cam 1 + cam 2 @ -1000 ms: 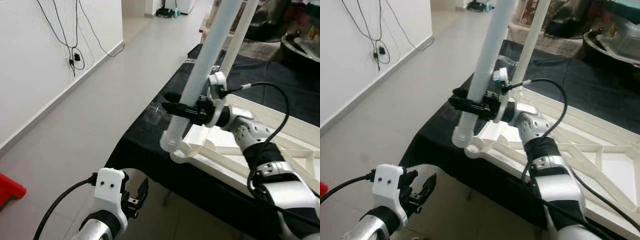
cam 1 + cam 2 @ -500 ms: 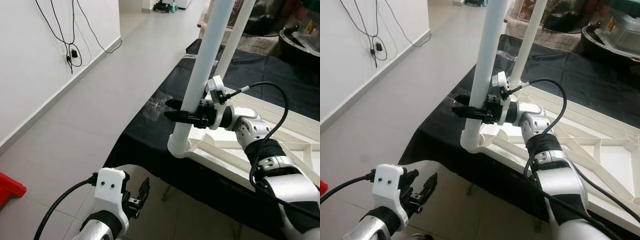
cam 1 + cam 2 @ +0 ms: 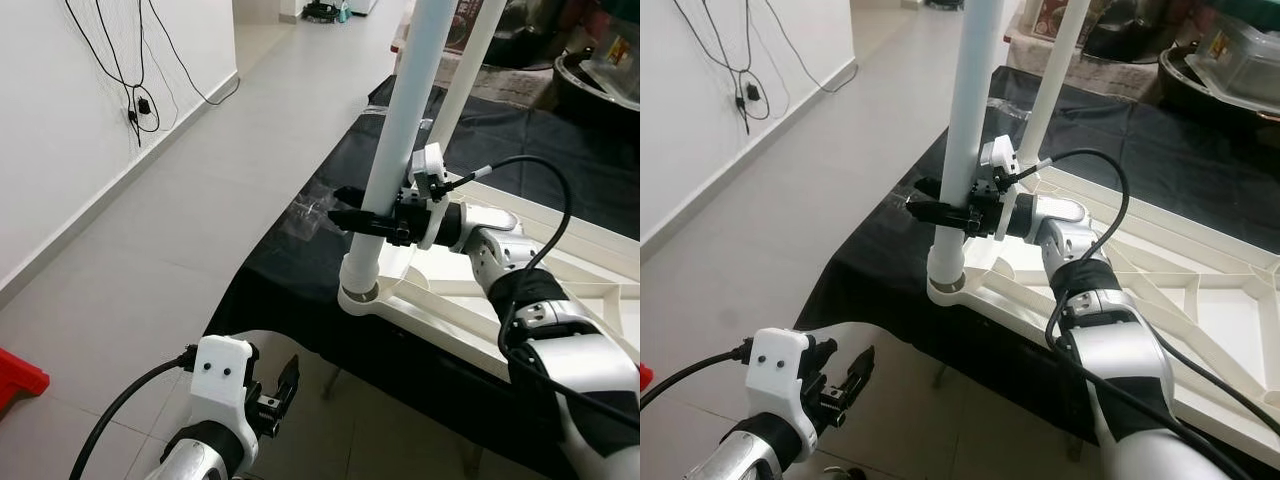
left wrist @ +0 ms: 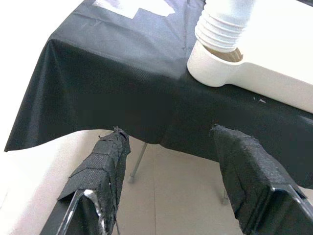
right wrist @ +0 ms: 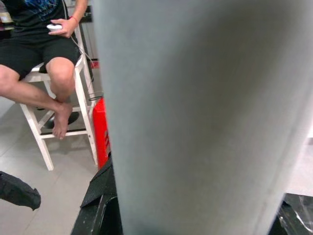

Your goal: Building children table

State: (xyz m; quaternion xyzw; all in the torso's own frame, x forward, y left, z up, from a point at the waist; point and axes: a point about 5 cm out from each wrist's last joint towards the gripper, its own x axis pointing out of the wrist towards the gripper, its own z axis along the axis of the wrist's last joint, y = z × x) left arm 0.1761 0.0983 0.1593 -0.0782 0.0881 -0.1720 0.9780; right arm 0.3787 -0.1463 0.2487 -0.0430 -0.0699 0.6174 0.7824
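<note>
Table leg (image 3: 405, 130), white tube, upright, ribbed lower end at the mouth of the round corner socket (image 4: 215, 68) of the white tabletop (image 3: 1200, 300), which lies underside up on a black cloth (image 3: 300, 290) over a stand.

Nearest: left gripper (image 4: 168, 178), low beside the cloth's hanging edge, fingers (image 4: 105, 169) apart with nothing between them, pointing toward the socket corner.

Next: right gripper (image 3: 360, 218), fingers clamped across the table leg just above the socket.

Behind it: a second white leg (image 3: 1065, 70), standing at the tabletop's far corner.

Beyond: pale tiled floor (image 3: 200, 200), white wall with dangling cables (image 3: 140, 70). Right wrist view: a person seated on a white stool (image 5: 58, 117).
</note>
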